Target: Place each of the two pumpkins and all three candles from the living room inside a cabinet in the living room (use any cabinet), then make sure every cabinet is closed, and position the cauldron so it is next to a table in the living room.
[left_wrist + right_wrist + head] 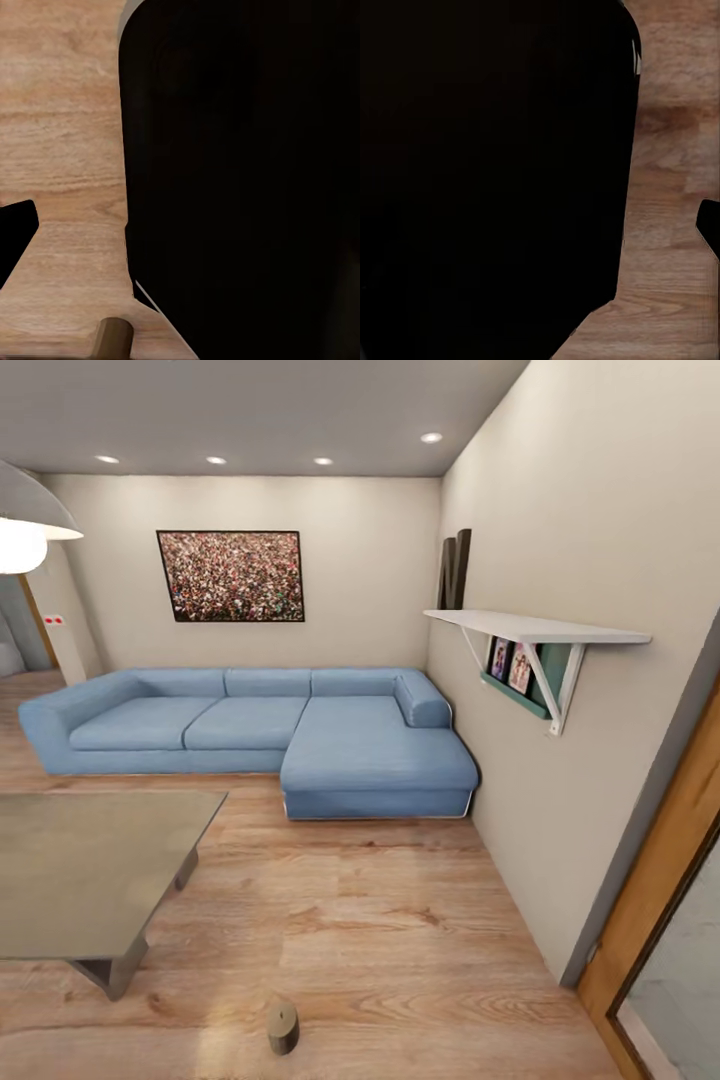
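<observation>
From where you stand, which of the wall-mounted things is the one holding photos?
The white bracketed shelf on the right wall: framed photos sit in a green tray beneath it. The speckled picture on the back wall above the blue sofa holds none.

Candle [282, 1027] stands on the floor [400, 940], nearest the camera — table [90, 880] behind-left of it, sofa [300, 735] against the far wall, shelf [535, 628] on the right wall.

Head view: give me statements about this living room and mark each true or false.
1. A candle lies on the wooden floor. True.
2. The candle rests on the grey table. False: it is on the floor, apart from the table.
3. The sofa is blue. True.
4. The white shelf hangs above the sofa's left end. False: it is on the right-hand wall.
5. A picture hangs on the far wall. True.
</observation>
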